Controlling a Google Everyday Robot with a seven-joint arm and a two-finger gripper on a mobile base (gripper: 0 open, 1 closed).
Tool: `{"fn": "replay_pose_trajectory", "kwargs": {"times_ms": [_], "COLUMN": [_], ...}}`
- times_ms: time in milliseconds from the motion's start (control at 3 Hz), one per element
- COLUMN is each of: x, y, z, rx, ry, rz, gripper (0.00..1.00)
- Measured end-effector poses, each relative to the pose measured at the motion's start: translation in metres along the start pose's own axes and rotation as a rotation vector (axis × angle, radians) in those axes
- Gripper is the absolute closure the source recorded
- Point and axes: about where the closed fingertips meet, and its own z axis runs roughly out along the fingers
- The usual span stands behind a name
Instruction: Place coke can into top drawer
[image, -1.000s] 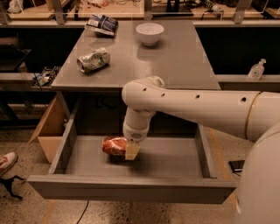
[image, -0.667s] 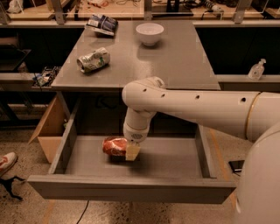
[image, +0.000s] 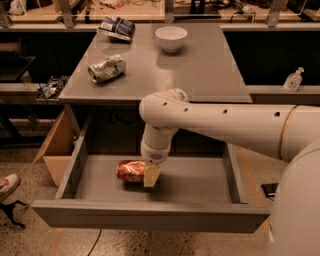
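Note:
The coke can, red with white markings, lies on its side on the floor of the open top drawer, left of centre. The drawer is pulled out from under the grey cabinet top. My gripper reaches down from the white arm into the drawer and is right at the can's right end, touching or nearly touching it. The part of the gripper behind the can is hidden.
On the cabinet top lie a dented silver-green can, a white bowl and a dark packet. A cardboard box stands left of the drawer. A shoe is on the floor at far left.

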Motion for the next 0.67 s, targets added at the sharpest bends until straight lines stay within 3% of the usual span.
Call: {"fn": "replay_pose_trajectory", "kwargs": {"times_ms": [333,667], "x": [0.0002,0.0004], "y": [0.0007,0.0012], "z": [0.0012,0.0022], "rx": [-0.003,-0.005], "ry": [0.001,0.002], "rz": [-0.001,-0.001], "gripper": [0.08,0.00]}}
